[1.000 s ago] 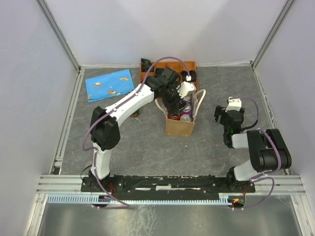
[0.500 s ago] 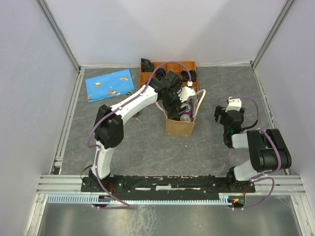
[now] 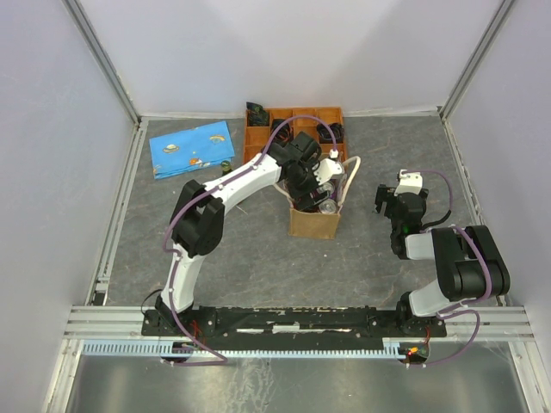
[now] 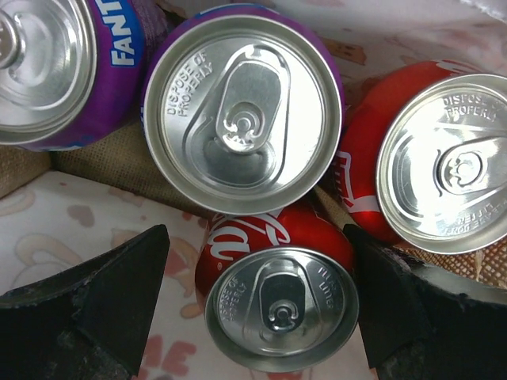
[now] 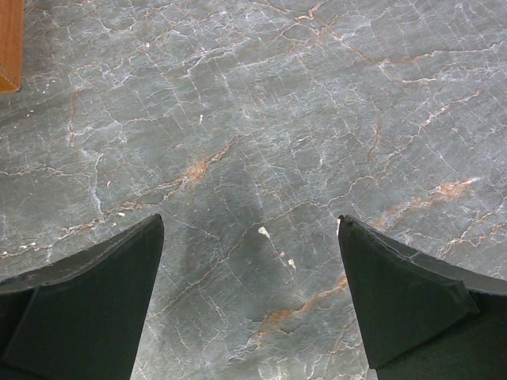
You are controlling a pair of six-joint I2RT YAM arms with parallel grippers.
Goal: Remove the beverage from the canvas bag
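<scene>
The grey marbled tabletop (image 3: 215, 249) is carrying everything. Of the two arms, the left arm (image 3: 241, 176) is reaching across it to the small boxy tan-brown canvas bag with cream loop handles (image 3: 313, 224), while the right arm (image 3: 448, 258) is sitting folded well apart from the bag, off to its right. The left is plainly the nearer one: the left end effector (image 4: 253, 237) is hanging at the mouth of the bag, looking straight down into it. The right end effector (image 5: 250, 229) is hovering with its fingers spread over bare tabletop, gripping nothing.

Inside the bag four drink cans are standing upright with their silver lids facing the left wrist camera, so each long axis is running vertically, in line with the approach. A purple aluminium can (image 4: 243, 108) is filling the centre of that view, a second purple can lettered FANTA (image 4: 47, 63) is sitting at upper left, and a red aluminium can (image 4: 444, 174) is standing at the right. A red cola can (image 4: 281, 309) is lying directly below the end effector, between its two black fingers (image 4: 103, 309), which are released and spread to either side without visibly touching it. The coming move is probably calling for a squeeze across that can's round body, and a vertical lift past its close-crowding neighbours
</scene>
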